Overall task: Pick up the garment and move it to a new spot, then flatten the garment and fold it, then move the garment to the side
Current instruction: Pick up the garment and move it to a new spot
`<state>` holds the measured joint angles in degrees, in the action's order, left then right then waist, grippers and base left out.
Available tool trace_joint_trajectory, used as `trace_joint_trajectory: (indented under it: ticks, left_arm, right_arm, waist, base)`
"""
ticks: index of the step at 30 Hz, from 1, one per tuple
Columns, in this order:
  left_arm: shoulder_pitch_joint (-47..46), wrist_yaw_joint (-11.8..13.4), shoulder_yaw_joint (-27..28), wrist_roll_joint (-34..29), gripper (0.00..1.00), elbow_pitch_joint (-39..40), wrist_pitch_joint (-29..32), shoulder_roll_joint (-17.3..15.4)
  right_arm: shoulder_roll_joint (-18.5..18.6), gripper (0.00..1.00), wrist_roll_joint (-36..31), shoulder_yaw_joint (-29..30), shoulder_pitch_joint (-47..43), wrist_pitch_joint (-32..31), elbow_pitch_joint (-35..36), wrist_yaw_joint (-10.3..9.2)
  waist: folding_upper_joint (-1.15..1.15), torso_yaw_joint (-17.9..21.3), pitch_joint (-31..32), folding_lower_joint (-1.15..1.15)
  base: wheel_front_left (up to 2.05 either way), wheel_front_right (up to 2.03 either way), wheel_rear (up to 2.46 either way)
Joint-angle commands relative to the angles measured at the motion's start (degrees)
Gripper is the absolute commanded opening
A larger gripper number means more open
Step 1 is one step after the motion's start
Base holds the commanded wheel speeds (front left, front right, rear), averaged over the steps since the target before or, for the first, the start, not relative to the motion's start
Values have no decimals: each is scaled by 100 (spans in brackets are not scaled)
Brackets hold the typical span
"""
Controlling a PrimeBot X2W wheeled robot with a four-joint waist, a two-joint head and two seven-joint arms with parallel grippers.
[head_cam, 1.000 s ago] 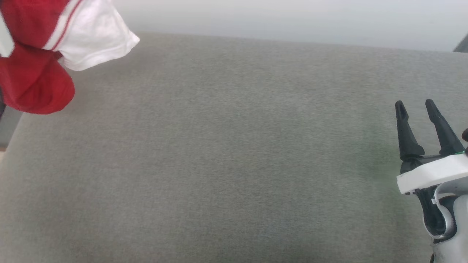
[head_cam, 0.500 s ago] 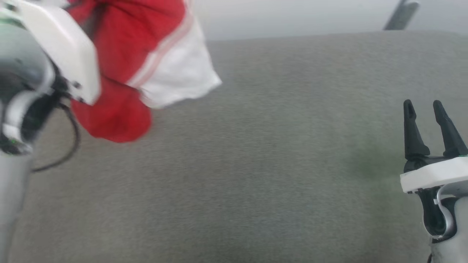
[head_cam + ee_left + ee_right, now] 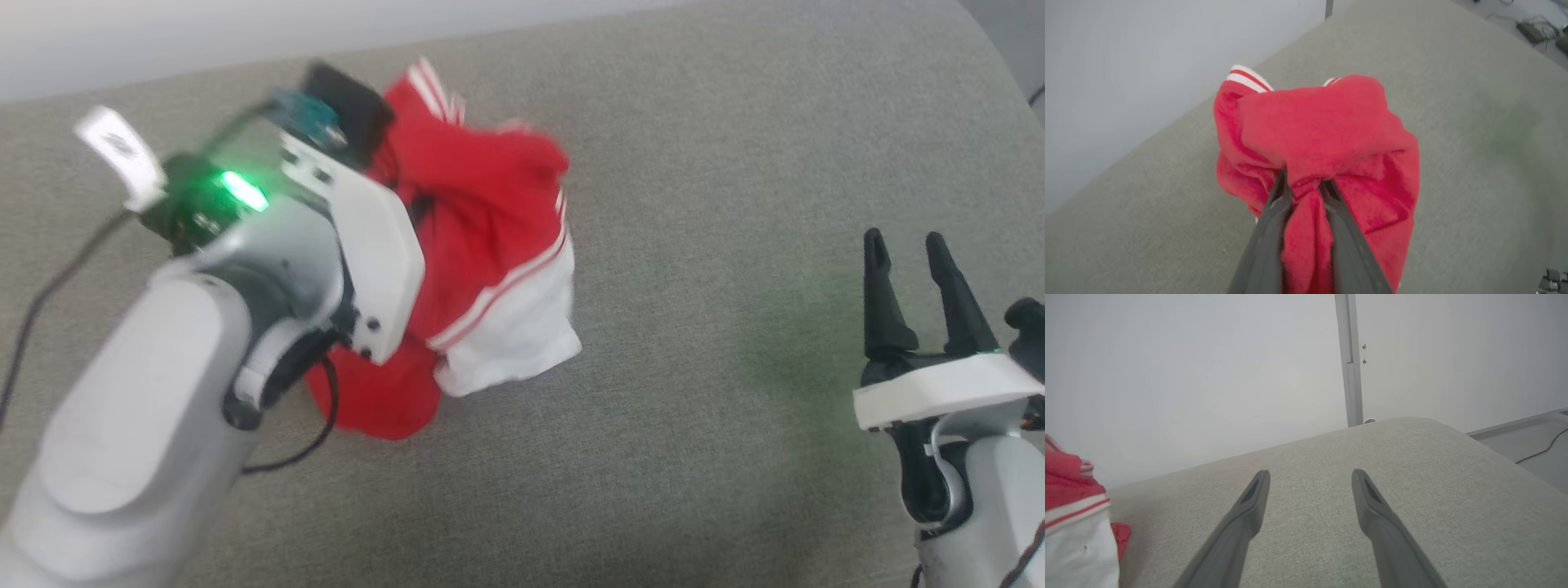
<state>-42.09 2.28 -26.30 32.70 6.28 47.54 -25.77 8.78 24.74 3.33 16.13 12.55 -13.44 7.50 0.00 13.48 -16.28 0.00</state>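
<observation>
My left hand [image 3: 1304, 181] has brought the garment [image 3: 1331, 118] nearer my right hand [image 3: 904, 243], clamped shut on a red fold to carry it; the right one waits open, empty.

Both dark fingers of the left pincer [image 3: 1304, 184] pinch a fold of the garment [image 3: 1323, 122], red cloth bunched in a mound just past the tips. Red-and-white stripe trim [image 3: 1248, 77] at the mound's far left edge. Grey upholstered surface [image 3: 1474, 102] lies beneath, pale wall [image 3: 1126, 61] beyond, left of the pincer.
</observation>
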Motion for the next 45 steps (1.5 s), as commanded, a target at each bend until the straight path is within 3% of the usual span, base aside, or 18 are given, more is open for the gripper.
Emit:
trace_joint_trajectory:
  ticks: [1,8,14,15,16,17,18,23,29,45]
  left_arm:
    - [56,-46,-46,-40,0,-56,-9,-8]
    - [394,-164,-486,-112,0,-1212,-136,208]
    - [404,-409,-671,-27,0,-2258,-374,428]
    - [379,-442,-702,-27,9,-2390,-404,457]
    - [349,-471,-718,-18,40,-2497,-459,506]
    - [309,-504,-703,11,90,-2580,-520,551]
    - [273,-513,-702,14,100,-2648,-562,563]
    - [103,-632,-551,122,100,-2559,-953,584]
    - [321,-627,-311,165,100,-2103,-1460,382]
    - [1928,-201,908,361,100,-1239,-3476,-358]
  right_arm:
    - [-13,100,45,-31,86,39,-19,-2]
    - [-30,100,114,-325,305,157,-268,-2]
    - [-18,100,195,-525,452,222,-427,-2]
    - [-4,100,204,-545,465,225,-452,-2]
    - [7,100,210,-559,481,228,-472,-2]
    - [21,100,220,-568,494,227,-486,-2]
    - [37,100,220,-576,497,232,-500,-2]
    - [157,100,210,-586,369,256,-578,-2]
    - [306,100,219,-580,215,243,-590,-2]
    - [488,100,101,-462,-230,-10,-469,-2]
  waist:
    - [0,68,-84,0]
    - [0,154,-230,0]
    - [0,177,-272,0]
    - [0,170,-267,0]
    - [0,162,-255,0]
    - [0,148,-237,0]
    - [0,127,-209,0]
    - [0,-64,37,0]
    - [0,-347,375,0]
    - [0,-1149,1187,0]
  base:
    - [0,0,0]
    - [0,0,0]
    - [0,0,0]
    - [0,0,0]
    - [0,0,0]
    - [0,0,0]
    - [0,0,0]
    - [0,0,0]
    - [0,0,0]
    - [0,0,0]
